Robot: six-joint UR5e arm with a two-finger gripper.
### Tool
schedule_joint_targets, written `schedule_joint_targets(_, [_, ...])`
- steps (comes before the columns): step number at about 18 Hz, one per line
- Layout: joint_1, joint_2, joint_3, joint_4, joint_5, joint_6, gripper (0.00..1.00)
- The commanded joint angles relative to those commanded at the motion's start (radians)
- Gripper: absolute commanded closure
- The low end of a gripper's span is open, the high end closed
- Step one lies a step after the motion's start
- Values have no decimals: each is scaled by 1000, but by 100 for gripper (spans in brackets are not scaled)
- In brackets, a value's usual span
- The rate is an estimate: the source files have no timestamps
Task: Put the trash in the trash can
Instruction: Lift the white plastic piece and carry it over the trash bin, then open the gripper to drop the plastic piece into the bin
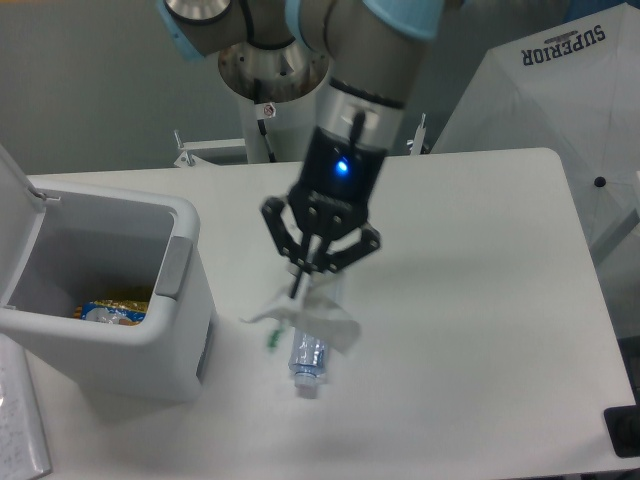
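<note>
The trash [300,322], a crumpled translucent-white wrapper with a small green mark, hangs in the air from my gripper [302,285], which is shut on its top. It dangles above the table, over the crushed clear bottle. To the left stands the trash can [180,330], a boxy white-grey bin with its flip lid [18,225] swung open and a grey front latch [174,267]. Yellow and blue packaging lies at its bottom. The gripper is to the right of the bin's rim and higher than it.
A long crushed clear plastic bottle [312,365] lies on the white table [480,330], partly hidden behind the hanging wrapper. The arm's base column [270,90] stands at the table's far edge. A white folded cover [560,90] is off the back right.
</note>
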Motion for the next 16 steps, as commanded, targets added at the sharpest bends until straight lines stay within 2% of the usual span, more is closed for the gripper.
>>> schedule_joint_targets(3, [-41,38,0,0,-11,-28,100])
schedule_joint_targets(9, [-152,40,-24,0,0,-36,100])
schedule_joint_targets(12, [-193,42,-47,3,1,-34,92])
schedule_joint_targets(14, [-203,48,-67,5,1,-25,62])
schedule_joint_targets(15, [-203,51,-75,5,1,-22,42])
schedule_joint_targets(16, [-203,52,-81,8,1,-19,9])
